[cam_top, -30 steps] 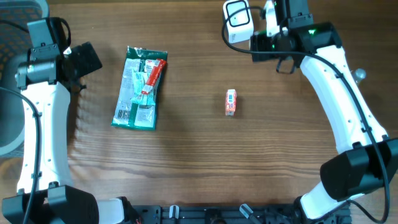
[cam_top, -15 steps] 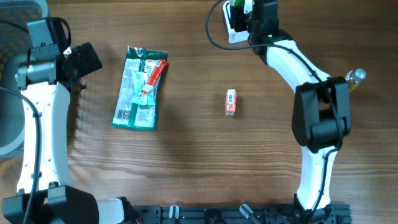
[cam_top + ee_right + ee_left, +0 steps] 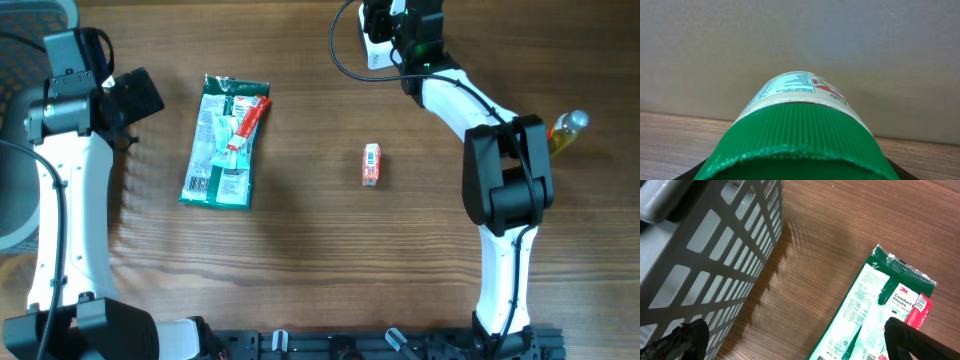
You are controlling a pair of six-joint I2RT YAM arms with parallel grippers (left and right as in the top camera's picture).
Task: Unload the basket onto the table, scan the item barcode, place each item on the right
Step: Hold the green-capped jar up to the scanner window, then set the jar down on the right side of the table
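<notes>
Right tool (image 3: 790,175) is partway apart and clamped around a jar (image 3: 797,107) with a ribbed green lid. Label's facing up, and it's held over the far edge of the worktop (image 3: 300,260), right by the white scanner (image 3: 374,45). Left tool (image 3: 795,342) is spread wide with nothing in it, just hovering between the grey basket (image 3: 705,255) and the green packet (image 3: 875,315).

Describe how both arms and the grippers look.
The left arm and right arm have white rounded links with black joint housings; black cables run along each. The left gripper is black and blocky. A green light glows near the right arm's wrist.
</notes>
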